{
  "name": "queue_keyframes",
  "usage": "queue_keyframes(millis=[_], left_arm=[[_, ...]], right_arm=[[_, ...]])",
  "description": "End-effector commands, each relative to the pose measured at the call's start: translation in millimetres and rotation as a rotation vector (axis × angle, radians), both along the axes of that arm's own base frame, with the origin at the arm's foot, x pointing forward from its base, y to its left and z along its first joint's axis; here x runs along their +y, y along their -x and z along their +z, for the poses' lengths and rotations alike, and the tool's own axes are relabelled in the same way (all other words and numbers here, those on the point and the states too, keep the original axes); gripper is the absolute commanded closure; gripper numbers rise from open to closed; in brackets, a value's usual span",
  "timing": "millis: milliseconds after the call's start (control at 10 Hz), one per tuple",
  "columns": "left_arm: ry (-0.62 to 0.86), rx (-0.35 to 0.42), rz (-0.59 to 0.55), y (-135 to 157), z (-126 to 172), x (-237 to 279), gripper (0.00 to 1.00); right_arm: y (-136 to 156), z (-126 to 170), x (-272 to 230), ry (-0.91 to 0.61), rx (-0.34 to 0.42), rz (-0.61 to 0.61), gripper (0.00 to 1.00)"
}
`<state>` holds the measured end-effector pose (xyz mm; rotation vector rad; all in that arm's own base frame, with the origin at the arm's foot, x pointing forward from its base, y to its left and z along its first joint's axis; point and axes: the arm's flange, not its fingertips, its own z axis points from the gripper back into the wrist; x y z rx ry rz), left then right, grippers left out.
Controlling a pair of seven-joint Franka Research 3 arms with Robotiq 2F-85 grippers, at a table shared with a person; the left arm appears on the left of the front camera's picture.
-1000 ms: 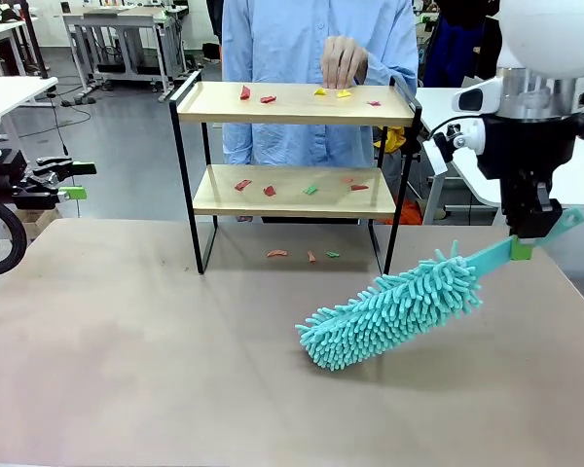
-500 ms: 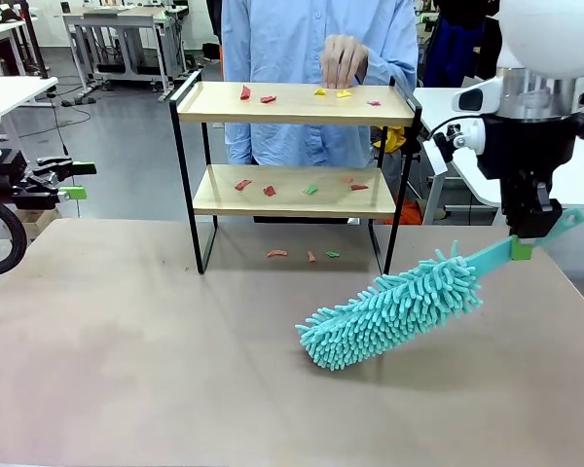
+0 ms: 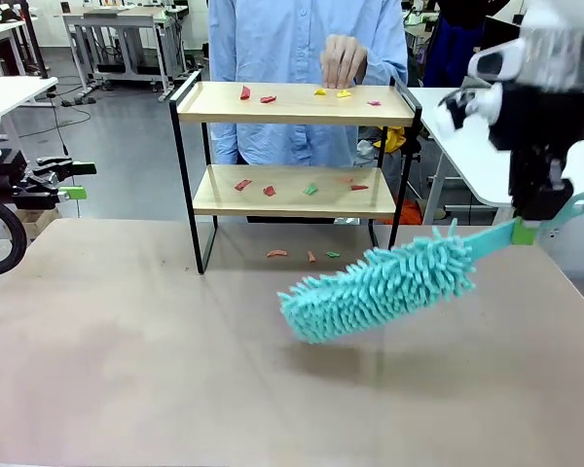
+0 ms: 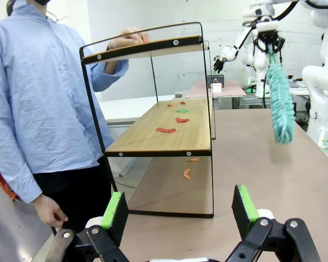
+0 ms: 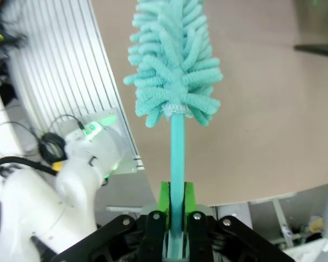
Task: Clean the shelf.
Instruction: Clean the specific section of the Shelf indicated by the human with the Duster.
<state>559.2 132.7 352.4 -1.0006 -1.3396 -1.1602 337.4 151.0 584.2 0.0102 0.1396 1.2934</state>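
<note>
Raised toward the probably lightweight two-tier wood-and-black-frame shelf (image 3: 292, 107), the soft teal chenille duster (image 3: 375, 287) is clenched by its stiff handle (image 3: 492, 240) in the right tool (image 3: 524, 232); left tool (image 4: 179, 207) released.

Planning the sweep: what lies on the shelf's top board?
Red, yellow and pink scraps lie on the top board; a person's hand touches its far edge, hiding anything beneath.

The right arm (image 3: 545, 107) shows blurred in the front view. The duster's (image 5: 172, 60) tip runs off the right wrist view's top edge. Scraps (image 3: 270, 191) on the shelf (image 3: 292, 104), perhaps paper, are too small to tell.
</note>
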Motion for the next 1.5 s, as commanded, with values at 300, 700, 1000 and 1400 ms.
queue_keyframes(millis=[300,700,1000,1400], left_arm=[[0.002,-0.013,0.001,2.1,2.2,-1.0,0.00],[0.002,-0.013,0.001,2.1,2.2,-1.0,0.00],[0.002,-0.013,0.001,2.1,2.2,-1.0,0.00],[0.002,-0.013,0.001,2.1,2.2,-1.0,0.00]], right_arm=[[65.5,108.3,41.4,-0.263,-0.082,-0.337,0.87],[94.6,148.5,112.2,-0.417,-0.166,-0.650,0.87],[102.3,149.9,104.8,-0.380,-0.106,-0.588,0.87],[106.7,162.5,150.6,-0.284,-0.266,-0.748,0.87]])
